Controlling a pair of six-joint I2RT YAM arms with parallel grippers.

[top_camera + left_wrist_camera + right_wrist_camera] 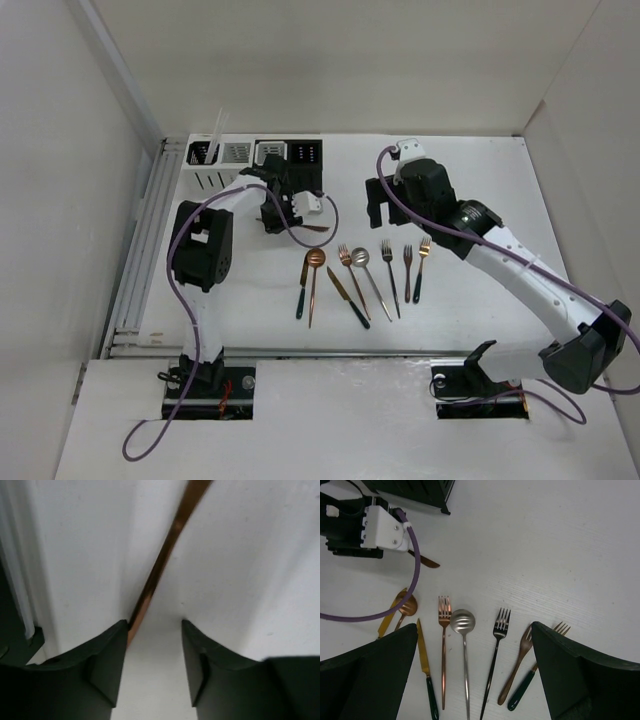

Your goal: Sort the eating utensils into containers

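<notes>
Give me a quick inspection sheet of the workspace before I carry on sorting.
Surface: white table, no spills seen.
Job's things: row of utensils lying mid-table; chopsticks standing in the end white caddy; a copper utensil at the left hand.
Clutter: nothing seen.
Hands: left hand open, the copper utensil against one finger; right hand open, empty, above the row.
Cables: purple cable loops off the left wrist near the row.
Surroundings: white walls; rail along the table's left edge.

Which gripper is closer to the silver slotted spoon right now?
Right. The right gripper hangs just beyond the silver slotted spoon; the left gripper sits farther off, by the black caddies.
</notes>
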